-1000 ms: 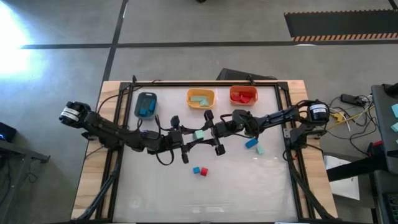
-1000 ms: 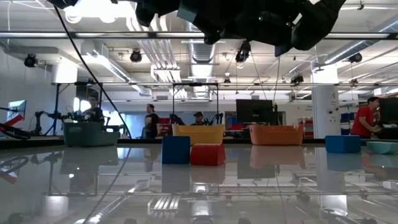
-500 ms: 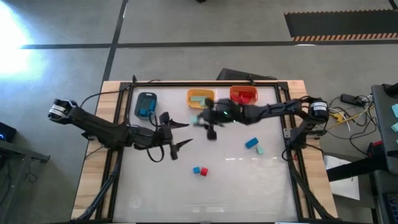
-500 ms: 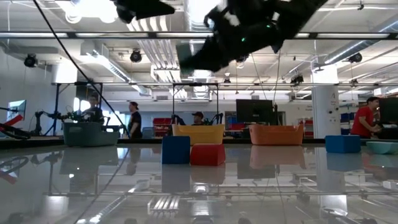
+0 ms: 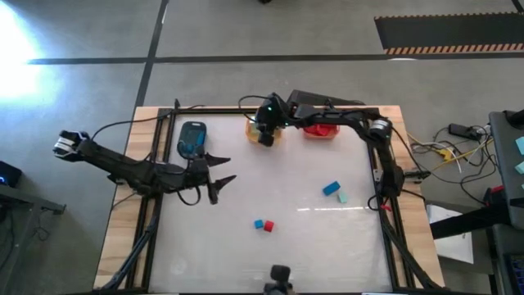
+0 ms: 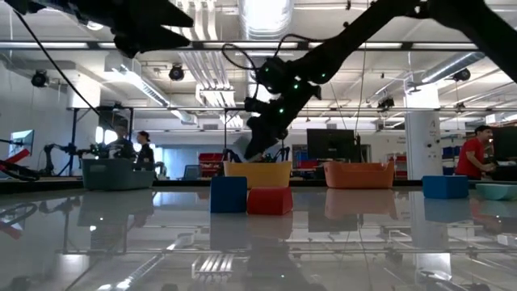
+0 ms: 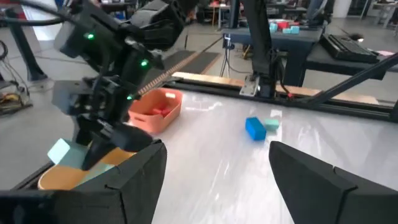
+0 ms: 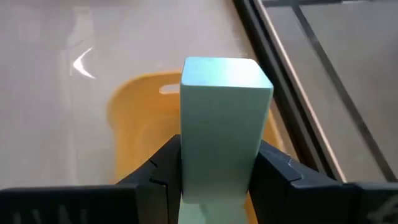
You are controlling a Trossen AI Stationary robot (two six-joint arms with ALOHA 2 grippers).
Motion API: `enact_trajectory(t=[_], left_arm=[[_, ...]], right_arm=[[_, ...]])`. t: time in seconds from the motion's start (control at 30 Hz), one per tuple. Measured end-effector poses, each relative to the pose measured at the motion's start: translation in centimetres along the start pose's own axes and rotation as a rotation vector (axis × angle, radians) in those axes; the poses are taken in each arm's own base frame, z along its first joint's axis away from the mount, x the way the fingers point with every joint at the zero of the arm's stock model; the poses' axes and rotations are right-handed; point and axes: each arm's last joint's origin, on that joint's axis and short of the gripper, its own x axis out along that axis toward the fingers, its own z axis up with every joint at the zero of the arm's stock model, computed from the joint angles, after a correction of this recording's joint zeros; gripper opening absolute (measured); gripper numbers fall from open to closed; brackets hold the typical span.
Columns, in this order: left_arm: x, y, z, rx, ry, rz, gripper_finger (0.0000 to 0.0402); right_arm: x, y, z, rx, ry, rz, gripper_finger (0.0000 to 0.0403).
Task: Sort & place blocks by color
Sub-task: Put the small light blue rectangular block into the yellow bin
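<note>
My right gripper (image 5: 264,133) hangs over the yellow-orange bin (image 5: 277,138) at the far edge, shut on a pale teal bar block (image 8: 224,106). The left wrist view shows this block (image 7: 60,151) just above the bin (image 7: 68,177). My left gripper (image 5: 230,169) stands open with nothing between its fingers, left of centre and near the grey bin (image 5: 192,138). A blue cube (image 5: 259,223) and a red cube (image 5: 268,226) lie side by side on the table. A blue block (image 5: 331,188) and a teal block (image 5: 342,197) lie toward the right. My right gripper pinches the teal bar by two opposite long sides (image 8: 186,155) between its two fingers (image 8: 163,163). The bar sticks out forward past the fingertips. The fingers slant down from the table's right side. The bar is lifted clear, above the yellow-orange bin.
The grey bin holds blue blocks, and the orange-red bin (image 5: 321,127) at the far right holds red ones. All three bins stand in a row along the far edge. A black frame rail (image 5: 378,164) runs round the white tabletop. People stand in the room beyond the table.
The two grippers met at mid-table with the teal bar between them. My left gripper has opened, let go of the bar and drawn back toward the table's left. My right gripper has carried the bar to the far edge, tipping downward over the yellow-orange bin.
</note>
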Motion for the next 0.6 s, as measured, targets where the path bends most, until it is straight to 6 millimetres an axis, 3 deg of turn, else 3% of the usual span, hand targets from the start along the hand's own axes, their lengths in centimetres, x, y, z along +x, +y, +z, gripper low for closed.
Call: enact_trajectory(t=[0.17, 0.3, 0.43, 0.6], left_arm=[[-0.3, 0.2, 0.5, -0.021, -0.024, -0.003, 0.0267], [-0.2, 0.1, 0.4, -0.021, -0.018, -0.004, 0.0267], [0.0, 0.0, 0.2, -0.014, -0.007, -0.004, 0.0267], [0.1, -0.1, 0.0, -0.03, 0.001, -0.004, 0.0267]], right_arm=[[1.6, -0.5, 0.7, 0.019, 0.06, -0.014, 0.0129], [1.5, -0.8, 1.3, 0.023, 0.117, -0.042, 0.0197], [0.3, -0.7, 2.0, 0.028, 0.143, -0.035, 0.0225], [-2.6, 0.4, 3.1, 0.029, 0.169, 0.001, 0.0212]])
